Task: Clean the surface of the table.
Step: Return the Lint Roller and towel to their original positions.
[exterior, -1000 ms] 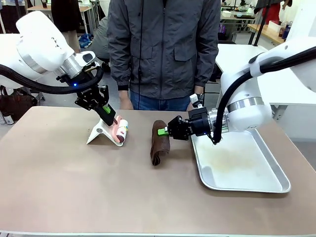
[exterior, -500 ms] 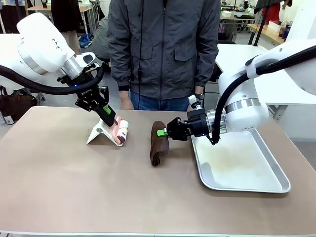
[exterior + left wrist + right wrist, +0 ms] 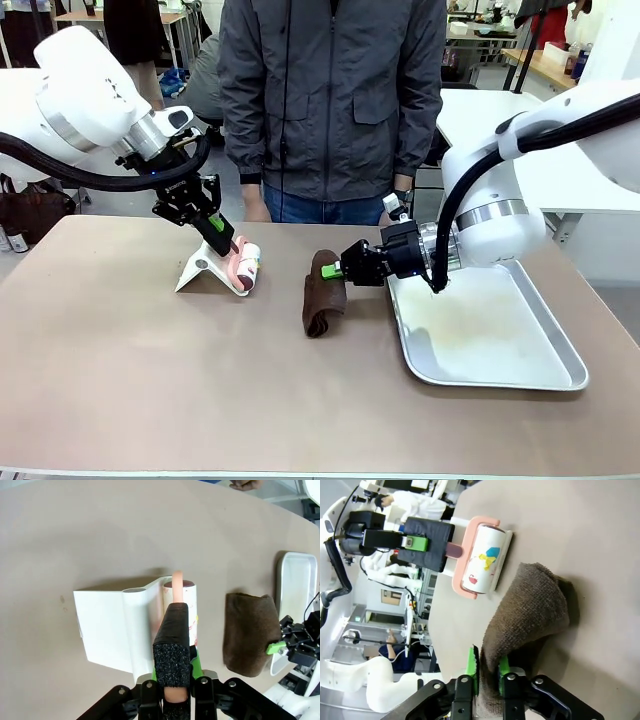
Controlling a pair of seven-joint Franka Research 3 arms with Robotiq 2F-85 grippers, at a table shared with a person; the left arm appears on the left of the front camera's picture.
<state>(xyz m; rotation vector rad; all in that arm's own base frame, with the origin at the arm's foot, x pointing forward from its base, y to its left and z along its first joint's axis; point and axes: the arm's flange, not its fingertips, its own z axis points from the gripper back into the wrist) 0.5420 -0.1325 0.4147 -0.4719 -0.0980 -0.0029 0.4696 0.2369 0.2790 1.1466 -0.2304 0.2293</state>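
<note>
On the taupe table [image 3: 150,380], a lint roller [image 3: 245,265] with a pink handle rests against its white stand [image 3: 200,272]. My left gripper [image 3: 218,228] is shut on the pink handle, seen close in the left wrist view [image 3: 175,615]. A rolled brown cloth [image 3: 322,295] lies mid-table. My right gripper [image 3: 332,270] reaches in from the right at the cloth's far end. In the right wrist view its green-padded fingers [image 3: 472,667] pinch a fold of the cloth [image 3: 530,610]. The roller [image 3: 480,562] lies just beyond.
A shiny metal tray [image 3: 490,330] sits on the table's right side, right behind my right gripper. A person [image 3: 330,100] in a grey jacket stands at the far edge. The near half of the table is bare.
My right gripper has shifted slightly right at the cloth's far end, and that end has lifted a little with it. The left arm and roller have stayed put.
</note>
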